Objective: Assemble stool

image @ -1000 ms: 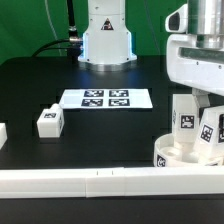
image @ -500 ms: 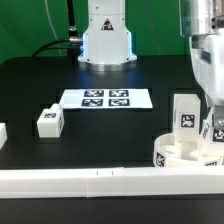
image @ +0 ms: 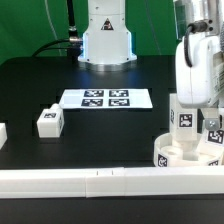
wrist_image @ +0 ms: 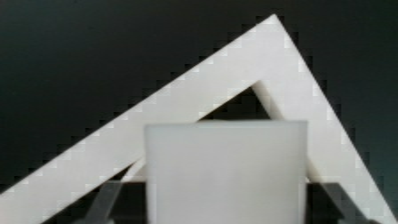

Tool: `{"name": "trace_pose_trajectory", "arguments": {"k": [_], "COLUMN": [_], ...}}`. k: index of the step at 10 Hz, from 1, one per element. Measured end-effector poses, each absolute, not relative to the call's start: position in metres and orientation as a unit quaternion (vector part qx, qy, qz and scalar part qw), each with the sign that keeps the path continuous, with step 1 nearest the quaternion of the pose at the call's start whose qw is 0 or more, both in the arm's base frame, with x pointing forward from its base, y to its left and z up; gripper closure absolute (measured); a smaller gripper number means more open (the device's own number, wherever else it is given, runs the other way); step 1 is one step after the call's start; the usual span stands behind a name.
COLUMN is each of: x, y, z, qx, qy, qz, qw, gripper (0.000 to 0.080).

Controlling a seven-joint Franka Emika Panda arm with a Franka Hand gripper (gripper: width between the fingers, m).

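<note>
Reaching down vert. at ext. view's right, hand [image: 187, 108] astride upright leg [wrist_image: 222, 165] on disc [image: 170, 153], clenched

From my station I see the arm [image: 197, 65] at the exterior view's right, its wrist pointing straight down with the white hand held low. In the wrist view the gripper [wrist_image: 222, 205] has its dark fingers [wrist_image: 119, 200] pressed flush against either side of a leg [wrist_image: 222, 165], clamped on it.
</note>
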State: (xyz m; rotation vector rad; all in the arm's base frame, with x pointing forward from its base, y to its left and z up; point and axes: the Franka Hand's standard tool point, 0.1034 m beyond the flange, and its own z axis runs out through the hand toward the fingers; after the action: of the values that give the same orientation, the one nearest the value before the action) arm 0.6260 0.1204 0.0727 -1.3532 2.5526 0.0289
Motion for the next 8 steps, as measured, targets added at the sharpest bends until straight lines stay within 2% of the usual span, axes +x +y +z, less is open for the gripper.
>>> {"name": "trace_pose_trajectory", "arguments": {"k": [3,4,5,6,8], "x": [0.625,0.625,0.626,0.628,0.631], "y": [0.12,0.121,0.12,0.117,0.103], "z": [0.071,0.071,0.073,0.084,0.112], "qx": [-0.451,-0.455,-0.471,-0.497,-0.529], "qy": [0.883,0.881,0.872,0.856,0.836], "qz": [0.017,0.017,0.014,0.008,0.007], "qw": [0.13,0.13,0.132,0.139,0.148], "gripper": [0.0462,0.0414,0.0276,0.019,0.0158]}}
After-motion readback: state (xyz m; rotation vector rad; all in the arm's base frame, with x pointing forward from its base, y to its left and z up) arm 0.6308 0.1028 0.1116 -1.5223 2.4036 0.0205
